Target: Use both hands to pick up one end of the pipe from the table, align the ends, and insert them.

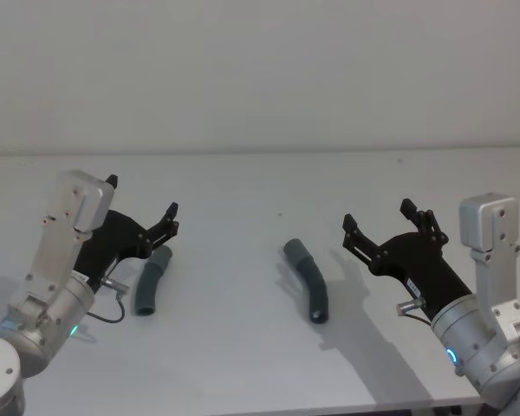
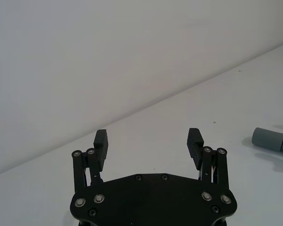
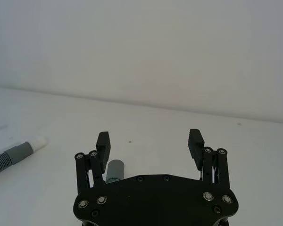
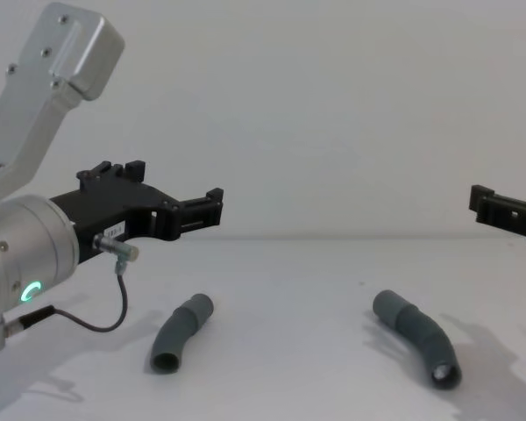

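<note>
**Both grippers open, hoses lying free**

The white table [image 1: 243,373] carries two ribbed hose pieces, well apart. The left gripper [image 1: 142,196] hovers at the left with jaws spread wide and empty. The right gripper [image 1: 378,214] hovers at the right, jaws likewise released. The left hose piece [image 1: 152,282] lies just beside the left gripper, with a white plug tip [image 3: 37,142] at one end. The right hose piece [image 1: 308,279] lies near centre, its open mouth [image 4: 445,375] at the near end.

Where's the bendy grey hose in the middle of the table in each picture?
Head view: the middle hose lies between the left gripper and the right gripper.
Chest view: lower right, open mouth toward camera.
Left wrist view: its cuff end, out to the side of one finger.
Right wrist view: its cuff end, behind one finger's base.
Shared landmark: the table's back edge against the wall.
</note>
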